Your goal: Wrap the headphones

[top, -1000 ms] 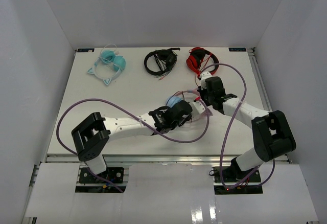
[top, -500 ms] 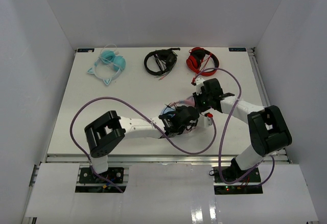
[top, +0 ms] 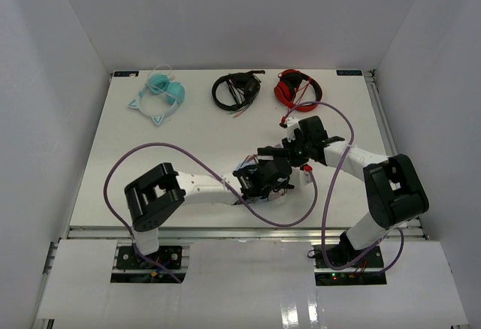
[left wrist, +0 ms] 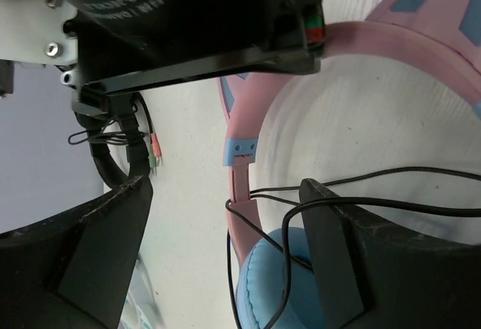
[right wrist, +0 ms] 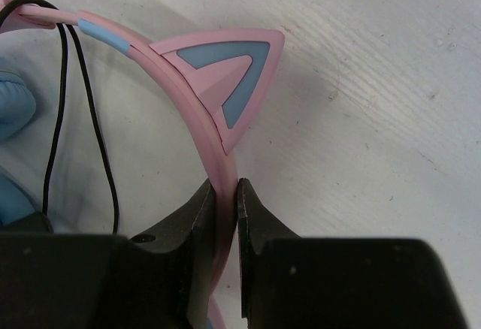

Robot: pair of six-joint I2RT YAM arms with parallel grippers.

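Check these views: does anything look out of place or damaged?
Only the cable: it lies in loose loops over the pink headband and blue ear cup, not yet wound. Nothing looks broken or spilled.

The headband [right wrist: 195,130] of the headphones [right wrist: 225,81] is seen to be moulded in smooth pink plastic with a matt finish, inlaid with flat light blue panels. The ear cup [left wrist: 259,299] is covered in soft-looking light blue padding with a faint sheen. The cable [right wrist: 55,119] is sheathed in a thin dark coating, smooth and slightly glossy. The right pincer [right wrist: 224,209] and the left pincer [left wrist: 225,194] are formed of black matt plastic, finely grained and a little rough. The white surface [right wrist: 376,81] is finished matt and marked by fine streaks.
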